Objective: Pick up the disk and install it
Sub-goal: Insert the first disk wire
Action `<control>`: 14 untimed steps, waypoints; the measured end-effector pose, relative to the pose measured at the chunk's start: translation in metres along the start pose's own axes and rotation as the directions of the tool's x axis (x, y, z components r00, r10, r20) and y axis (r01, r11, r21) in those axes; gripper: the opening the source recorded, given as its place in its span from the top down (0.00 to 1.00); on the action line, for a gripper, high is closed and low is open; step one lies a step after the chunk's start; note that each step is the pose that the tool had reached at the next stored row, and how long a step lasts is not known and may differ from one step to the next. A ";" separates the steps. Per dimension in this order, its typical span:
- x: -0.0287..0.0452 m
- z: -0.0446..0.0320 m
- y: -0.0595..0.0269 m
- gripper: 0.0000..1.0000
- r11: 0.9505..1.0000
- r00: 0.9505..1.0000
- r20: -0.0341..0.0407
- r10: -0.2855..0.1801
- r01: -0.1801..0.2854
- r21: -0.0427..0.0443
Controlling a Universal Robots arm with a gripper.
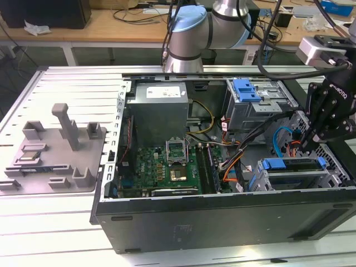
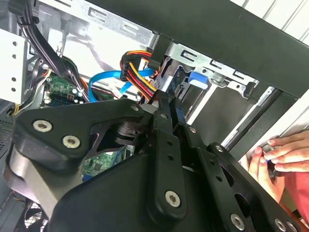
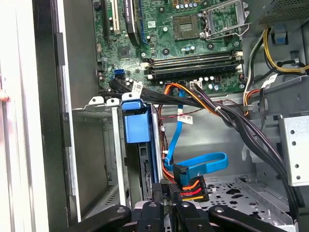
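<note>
**Tool.** The gripper (image 1: 306,146) hangs over the end of the open computer case (image 1: 222,214) on the exterior view's right. In both wrist views its two fingers are drawn in to a narrow gap with the thin edge of the disk (image 3: 146,169) between them. Treat it as closed on the disk, though the contact faces themselves are hidden from you.

**Disk.** It stands on edge in the drive cage (image 3: 96,104), in the slot just beside the empty one, and its blue end tab sits level with the cage rim. In the exterior view the disk (image 1: 295,164) runs along the case's near wall, with its long axis across the view. It looks largely seated; whether it is fully home cannot be told.

**Key relation.** The disk lies directly below the tool, in line with the fingers. The fingers pinch across its thickness, toward the end on the exterior view's right. The bundle of red, yellow and orange wires (image 3: 192,186) and the blue ribbon cable (image 3: 203,164) sit just beside the fingers.

**Arm pose.** The wrist points steeply down into the case, and the arm reaches in from the far side of the table.

**Note.** A person's hands are beyond the outer wall of the case, away from the tool.
</note>
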State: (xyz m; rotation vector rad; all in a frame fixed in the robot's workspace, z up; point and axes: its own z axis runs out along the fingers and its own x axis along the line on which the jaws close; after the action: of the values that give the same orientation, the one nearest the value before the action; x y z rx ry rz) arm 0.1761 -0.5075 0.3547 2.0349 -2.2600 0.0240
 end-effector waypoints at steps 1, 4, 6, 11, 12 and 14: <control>0.0002 0.0000 0.0000 0.83 1.000 1.000 0.000 -0.002 0.002 0.000; 0.0006 0.0000 0.0000 0.83 1.000 1.000 0.001 -0.011 0.011 0.001; 0.0007 0.0001 0.0001 0.83 1.000 1.000 0.001 -0.016 0.016 0.001; 0.0008 0.0000 0.0001 0.83 1.000 1.000 0.001 -0.019 0.019 0.002; 0.0008 0.0001 0.0001 0.83 1.000 1.000 0.001 -0.019 0.019 0.002; 0.0008 0.0001 0.0000 0.83 1.000 1.000 0.001 -0.019 0.019 0.002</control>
State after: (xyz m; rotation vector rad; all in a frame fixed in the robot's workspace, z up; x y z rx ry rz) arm 0.1760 -0.5083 0.3547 2.0573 -2.2416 0.0235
